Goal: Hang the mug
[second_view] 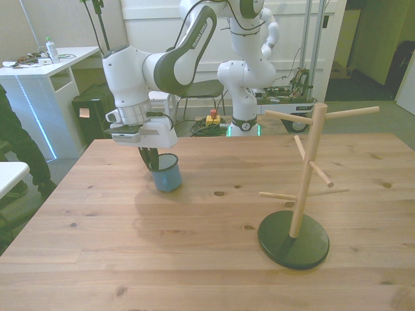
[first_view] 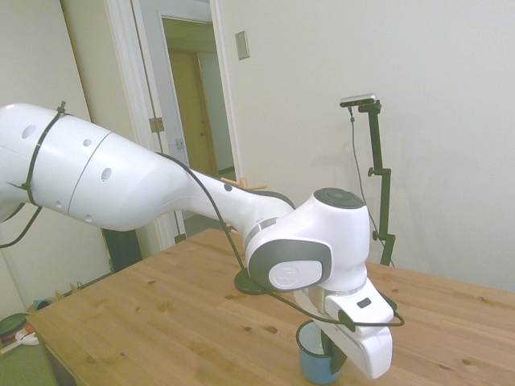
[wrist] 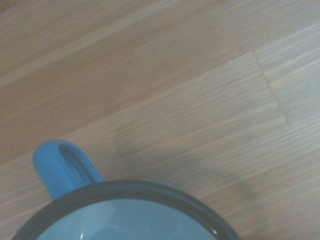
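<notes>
The mug [second_view: 166, 176] is small and light blue with a dark rim, and it sits low over the table toward the front view's left, slightly tilted. My gripper [second_view: 154, 163] comes down on it from above, and its dark fingers [second_view: 148, 157] are shut on the mug's wall at the rim. In the side view the mug [first_view: 315, 355] shows below the white hand, with the gripper [first_view: 335, 354] at its rim. The wrist view shows the mug's rim [wrist: 125, 186] and blue handle [wrist: 62, 167] from close above. I cannot tell whether the mug's base touches the wood.
A wooden peg stand [second_view: 305, 172] with several pegs rises from a round black base [second_view: 293, 243] toward the front view's right, well apart from the mug. In the side view the base [first_view: 248, 282] shows behind the arm. A person's dark trouser leg is at the left edge.
</notes>
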`<state>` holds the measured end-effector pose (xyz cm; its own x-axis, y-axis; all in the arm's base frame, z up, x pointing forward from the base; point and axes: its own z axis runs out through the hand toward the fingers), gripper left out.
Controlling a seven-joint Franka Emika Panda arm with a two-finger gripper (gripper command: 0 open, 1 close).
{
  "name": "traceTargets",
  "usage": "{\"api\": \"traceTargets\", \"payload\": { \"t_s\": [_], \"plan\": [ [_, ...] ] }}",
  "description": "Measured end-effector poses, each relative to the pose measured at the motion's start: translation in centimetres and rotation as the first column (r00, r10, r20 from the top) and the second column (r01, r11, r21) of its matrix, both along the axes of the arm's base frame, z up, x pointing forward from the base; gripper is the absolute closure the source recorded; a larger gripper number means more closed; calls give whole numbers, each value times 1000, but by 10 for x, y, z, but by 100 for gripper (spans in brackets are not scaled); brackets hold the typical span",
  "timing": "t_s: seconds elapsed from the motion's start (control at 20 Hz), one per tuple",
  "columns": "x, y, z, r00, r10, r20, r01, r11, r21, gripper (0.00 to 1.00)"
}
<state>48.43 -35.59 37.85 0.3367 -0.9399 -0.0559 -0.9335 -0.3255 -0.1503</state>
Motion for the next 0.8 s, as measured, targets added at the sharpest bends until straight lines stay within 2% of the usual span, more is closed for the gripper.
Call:
{"api": "traceTargets", "payload": {
  "t_s": [0.2,0.45,0.8],
  "plan": [
    [-3,0,29,999,-2,46,3,1000,-17,100],
    [-5,4,85,994,-3,111,6,999,-34,100],
    [25,52,161,985,-1,173,9,999,-43,100]
  ]
}}
